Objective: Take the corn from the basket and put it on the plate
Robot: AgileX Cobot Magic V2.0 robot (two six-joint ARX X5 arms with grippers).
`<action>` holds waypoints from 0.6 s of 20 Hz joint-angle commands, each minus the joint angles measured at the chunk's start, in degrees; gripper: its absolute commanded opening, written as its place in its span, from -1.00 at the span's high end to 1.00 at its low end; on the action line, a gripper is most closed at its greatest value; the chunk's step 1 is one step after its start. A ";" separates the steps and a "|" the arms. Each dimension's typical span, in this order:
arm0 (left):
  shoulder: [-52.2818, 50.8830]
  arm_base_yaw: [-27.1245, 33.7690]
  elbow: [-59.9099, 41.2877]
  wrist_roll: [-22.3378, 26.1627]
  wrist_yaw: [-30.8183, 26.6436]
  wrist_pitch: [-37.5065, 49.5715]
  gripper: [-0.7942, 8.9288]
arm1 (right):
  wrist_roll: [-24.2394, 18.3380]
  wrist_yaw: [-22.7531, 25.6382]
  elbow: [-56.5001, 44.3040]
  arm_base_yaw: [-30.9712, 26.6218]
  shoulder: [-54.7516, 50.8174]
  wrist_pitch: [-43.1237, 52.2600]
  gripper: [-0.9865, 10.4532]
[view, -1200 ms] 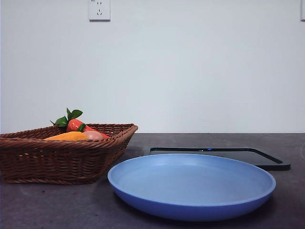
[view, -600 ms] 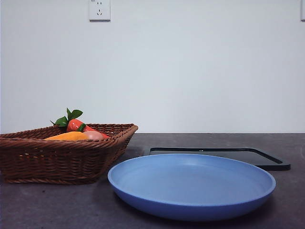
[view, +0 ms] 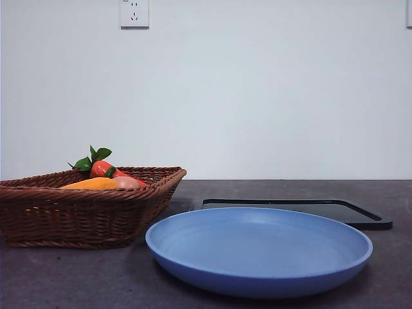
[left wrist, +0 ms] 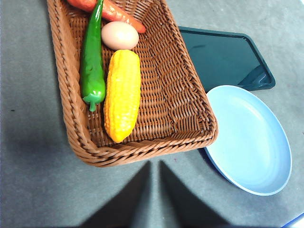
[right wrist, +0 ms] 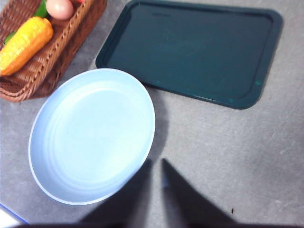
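Observation:
The corn [left wrist: 122, 95] lies lengthwise in the brown wicker basket [left wrist: 142, 149], tapered end toward the near rim. In the front view only its top [view: 93, 183] shows over the basket [view: 84, 212]. The light-blue plate [view: 257, 251] sits empty beside the basket, also seen as the plate [left wrist: 249, 137] and the plate [right wrist: 92, 133]. My left gripper [left wrist: 155, 164] hovers high over the table just outside the basket's near rim, shut and empty. My right gripper [right wrist: 156, 162] hangs shut beside the plate's edge, holding nothing. Neither arm appears in the front view.
A green pepper [left wrist: 92, 61], a pinkish egg [left wrist: 119, 35] and a carrot [left wrist: 118, 14] share the basket with the corn. A flat black tray [right wrist: 190, 47] lies behind the plate. The table is dark grey, with a white wall behind it.

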 commanded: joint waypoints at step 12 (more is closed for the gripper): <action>0.26 -0.04 0.96 -0.66 0.37 2.54 -0.02 | 4.37 -3.39 1.29 5.07 14.91 8.39 0.27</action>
